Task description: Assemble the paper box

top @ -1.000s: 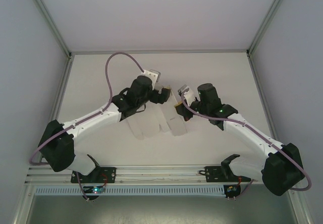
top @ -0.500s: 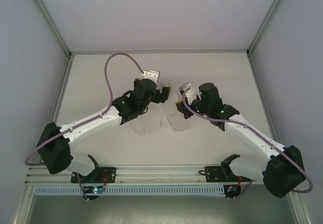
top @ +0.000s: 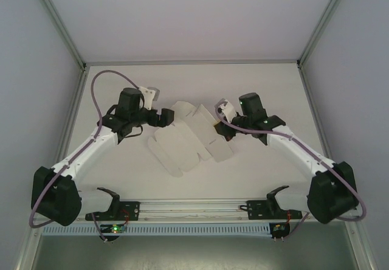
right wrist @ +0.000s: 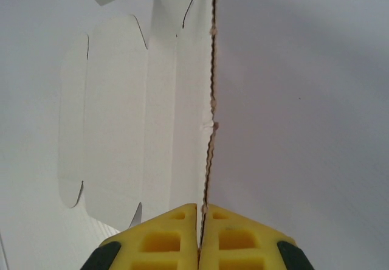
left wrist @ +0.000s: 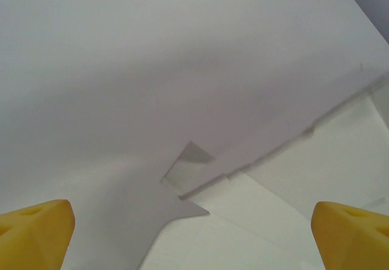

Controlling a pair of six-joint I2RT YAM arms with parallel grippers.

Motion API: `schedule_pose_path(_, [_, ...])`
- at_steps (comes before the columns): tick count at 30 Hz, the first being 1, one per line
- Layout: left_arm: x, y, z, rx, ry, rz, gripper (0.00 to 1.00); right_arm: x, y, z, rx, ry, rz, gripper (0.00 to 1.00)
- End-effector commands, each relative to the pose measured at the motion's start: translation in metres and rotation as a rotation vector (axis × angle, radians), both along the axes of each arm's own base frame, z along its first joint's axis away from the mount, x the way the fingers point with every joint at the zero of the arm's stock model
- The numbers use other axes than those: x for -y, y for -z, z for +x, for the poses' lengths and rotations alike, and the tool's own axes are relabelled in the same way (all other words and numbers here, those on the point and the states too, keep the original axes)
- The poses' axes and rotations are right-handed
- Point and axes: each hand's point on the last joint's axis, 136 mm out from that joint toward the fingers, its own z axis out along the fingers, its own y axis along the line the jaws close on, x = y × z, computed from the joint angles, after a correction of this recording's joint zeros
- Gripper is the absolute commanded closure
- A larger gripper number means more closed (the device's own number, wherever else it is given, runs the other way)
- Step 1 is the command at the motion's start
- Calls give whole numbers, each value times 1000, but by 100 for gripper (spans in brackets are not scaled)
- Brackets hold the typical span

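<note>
Paper box (top: 182, 139) edge between pads (right wrist: 164, 241) of right end effector (right wrist: 199, 212)

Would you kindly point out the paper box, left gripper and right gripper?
paper box (top: 182, 145), top view, middle of the flat sheet.
left gripper (left wrist: 194, 233), left wrist view, midway between open jaws.
right gripper (right wrist: 199, 224), right wrist view, where shut jaws meet.

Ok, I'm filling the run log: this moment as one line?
paper box: unfolded sheet held up | left gripper: open, beside its left edge | right gripper: shut on its right edge
</note>
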Motion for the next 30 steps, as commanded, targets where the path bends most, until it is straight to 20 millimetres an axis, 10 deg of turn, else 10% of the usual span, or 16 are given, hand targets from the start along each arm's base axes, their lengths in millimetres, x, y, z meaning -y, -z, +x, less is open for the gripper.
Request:
schedule_pose_path(1, [-2, 0, 3, 8, 76, -51, 1, -2, -8, 5, -20, -46, 25, 100])
schedule_pose_path(12, [-5, 27, 15, -22, 104, -143, 14, 0, -26, -6, -102, -198, 165, 100])
schedule_pose_path(30, [16, -1, -4, 118, 344, -338, 70, -3, -41, -6, -127, -235, 271, 100])
